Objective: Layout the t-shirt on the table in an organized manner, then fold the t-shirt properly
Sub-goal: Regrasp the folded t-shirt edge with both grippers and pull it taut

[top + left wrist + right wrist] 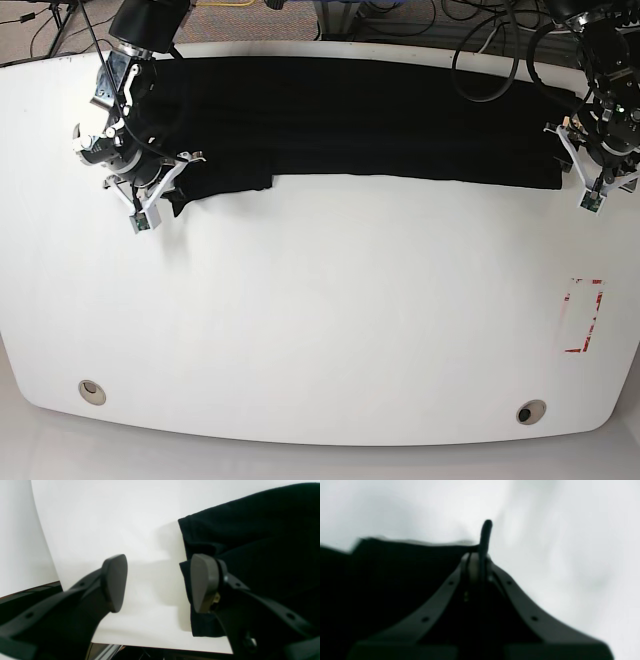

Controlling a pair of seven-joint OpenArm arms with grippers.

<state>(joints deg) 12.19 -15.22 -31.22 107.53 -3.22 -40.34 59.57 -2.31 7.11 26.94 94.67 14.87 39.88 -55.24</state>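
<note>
Right claw (480, 555) pinched shut on shirt (360, 115) corner
Left claw (157, 582) gaping, empty; better grab the hem before pulling evenly.

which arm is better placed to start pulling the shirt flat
Right, probably. Its end effector is shut on the t-shirt hem; the left end effector is open at the other edge, gripping nothing.

Both arms are black with looped black cables; each gripper has white brackets and matte black, screw-holed fingers (115, 582) with rounded grey pads.
</note>
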